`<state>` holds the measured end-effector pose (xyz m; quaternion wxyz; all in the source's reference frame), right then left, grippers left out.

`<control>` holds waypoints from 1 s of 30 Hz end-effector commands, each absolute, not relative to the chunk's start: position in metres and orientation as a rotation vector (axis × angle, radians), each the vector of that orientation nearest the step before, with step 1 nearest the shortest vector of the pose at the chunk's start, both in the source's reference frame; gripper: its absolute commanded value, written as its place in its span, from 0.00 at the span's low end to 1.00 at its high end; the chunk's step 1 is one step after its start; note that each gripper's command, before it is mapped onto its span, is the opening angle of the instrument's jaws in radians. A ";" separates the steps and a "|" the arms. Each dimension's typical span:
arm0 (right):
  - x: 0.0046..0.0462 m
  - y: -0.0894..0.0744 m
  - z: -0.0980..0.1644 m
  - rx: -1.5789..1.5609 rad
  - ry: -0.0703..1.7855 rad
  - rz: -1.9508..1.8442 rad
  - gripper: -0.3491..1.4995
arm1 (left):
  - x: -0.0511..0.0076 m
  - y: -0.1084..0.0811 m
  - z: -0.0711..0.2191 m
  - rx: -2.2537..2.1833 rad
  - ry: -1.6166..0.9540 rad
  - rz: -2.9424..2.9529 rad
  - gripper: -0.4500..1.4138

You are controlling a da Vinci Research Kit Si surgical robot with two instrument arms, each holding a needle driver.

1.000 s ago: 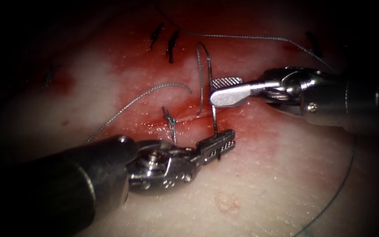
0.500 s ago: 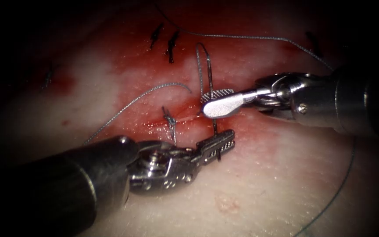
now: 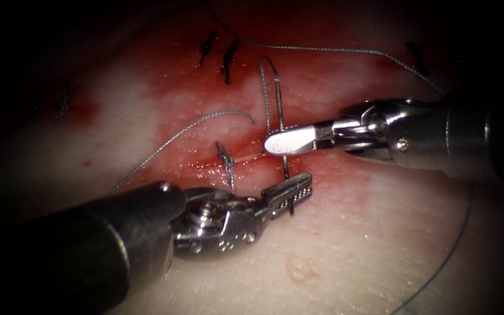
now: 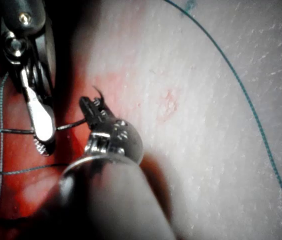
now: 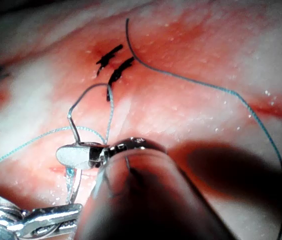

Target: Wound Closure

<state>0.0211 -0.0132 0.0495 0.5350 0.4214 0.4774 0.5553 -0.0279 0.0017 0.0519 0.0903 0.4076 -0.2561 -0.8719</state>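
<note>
Needle (image 3: 281, 125) upright above the cut (image 3: 246, 156), out of the tissue (image 3: 368, 245); curve arching up to its swaged end near the top, tip end down at the left tool (image 3: 291, 195). Held there near the tip by the left tool, jaws pinched on it, just below the cut. Gripped again at mid-curve by the right tool (image 3: 284, 142), jaws pressed together across the shaft, reaching in from the right. Same double hold seen from the left wrist: needle (image 4: 71, 125) spanning between left tool (image 4: 93, 112) and right tool (image 4: 41, 135). From the right wrist, right tool (image 5: 73, 155) clamped on the needle (image 5: 81, 102), left tool (image 5: 41, 220) below it.

Thread (image 3: 333, 51) running from the needle's top over to the left, then back down toward the cut. Second strand (image 3: 193, 123) lying loose on the left of the cut. Knot (image 3: 226, 157) with short ends sitting on the cut. Two dark stitches (image 3: 220, 52) farther up. Red fluid (image 3: 310, 76) staining the tissue around the cut.
</note>
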 end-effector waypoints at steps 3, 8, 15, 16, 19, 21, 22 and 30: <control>0.0224 -0.014 0.050 0.992 1.156 1.305 0.95 | -0.0285 0.002 0.053 1.212 -0.761 -2.592 0.00; 0.0226 -0.014 0.050 0.994 1.167 1.302 0.89 | -0.0286 0.002 0.053 1.212 -0.761 -2.593 0.00; 0.0224 -0.014 0.050 0.950 1.117 1.322 0.00 | -0.0287 0.002 0.052 1.211 -0.757 -2.592 0.00; 0.0223 -0.014 0.050 0.927 1.101 1.339 0.00 | -0.0287 0.002 0.052 1.211 -0.757 -2.592 0.00; 0.0219 -0.013 0.050 0.913 1.090 1.349 0.00 | -0.0286 0.001 0.052 1.206 -0.759 -2.588 0.00; 0.0217 -0.013 0.050 0.911 1.083 1.349 0.00 | -0.0285 0.001 0.052 1.207 -0.758 -2.588 0.00; 0.0216 -0.013 0.050 0.912 1.083 1.348 0.00 | -0.0285 0.002 0.052 1.208 -0.757 -2.588 0.23; 0.0207 -0.012 0.051 0.872 1.245 1.225 0.00 | -0.0265 0.003 0.052 1.484 -0.720 -2.687 0.96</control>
